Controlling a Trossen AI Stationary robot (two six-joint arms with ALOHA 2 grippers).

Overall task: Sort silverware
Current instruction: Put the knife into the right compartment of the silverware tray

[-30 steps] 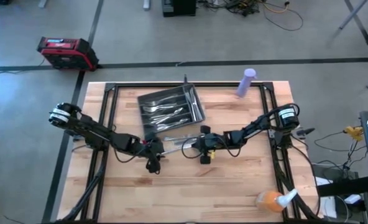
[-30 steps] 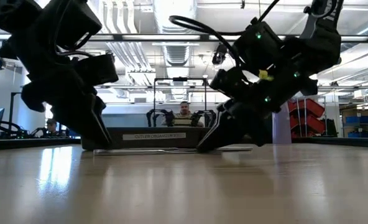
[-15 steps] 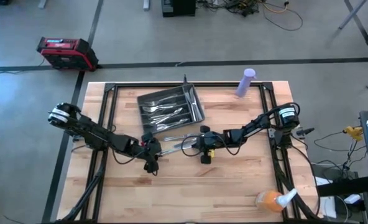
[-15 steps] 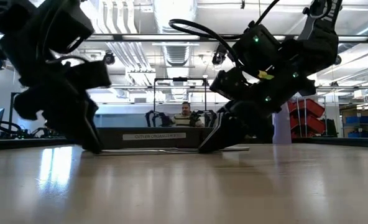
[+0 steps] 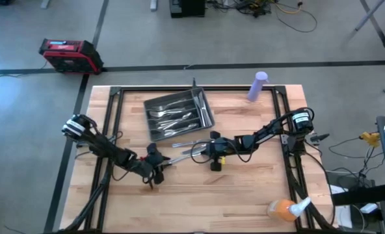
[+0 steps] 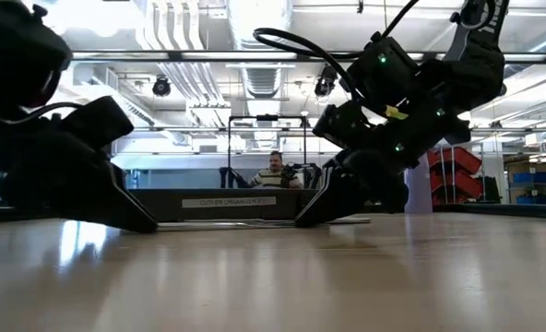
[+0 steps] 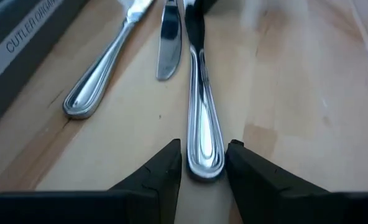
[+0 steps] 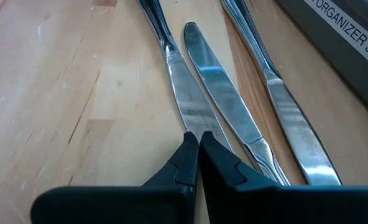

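Note:
The dark tray [image 5: 155,133] stands at the far middle of the table with silverware [image 5: 176,116] in its compartments. Three more pieces lie on the wood near its front: a knife [image 7: 199,118], a second knife [image 8: 224,93] and another handle [image 7: 100,74]. My left gripper [image 7: 204,163] is low over the table, open, with one finger on each side of the first knife's handle end [image 7: 204,163]; I cannot tell whether they touch it. My right gripper [image 8: 198,144] is shut at that same knife's blade. In the high view the two grippers [image 5: 157,168] [image 5: 203,151] face each other along the knife. My right gripper has its shut fingertips [image 8: 190,149] on the flat of the knife's blade [image 8: 187,109], about midway along it. The fingers slant down from the table's right side and lie along the knife. The knife lies flat on the wood.
A purple bottle [image 5: 258,86] stands at the far right corner and an orange spray bottle [image 5: 285,208] lies at the near right corner. The near half of the table is bare wood. Beyond the table a person [image 6: 274,170] sits.
My left gripper has drawn back a little toward the table's near left and tipped lower, its fingers now lying flatter to the wood. My right gripper and the silverware have kept still.

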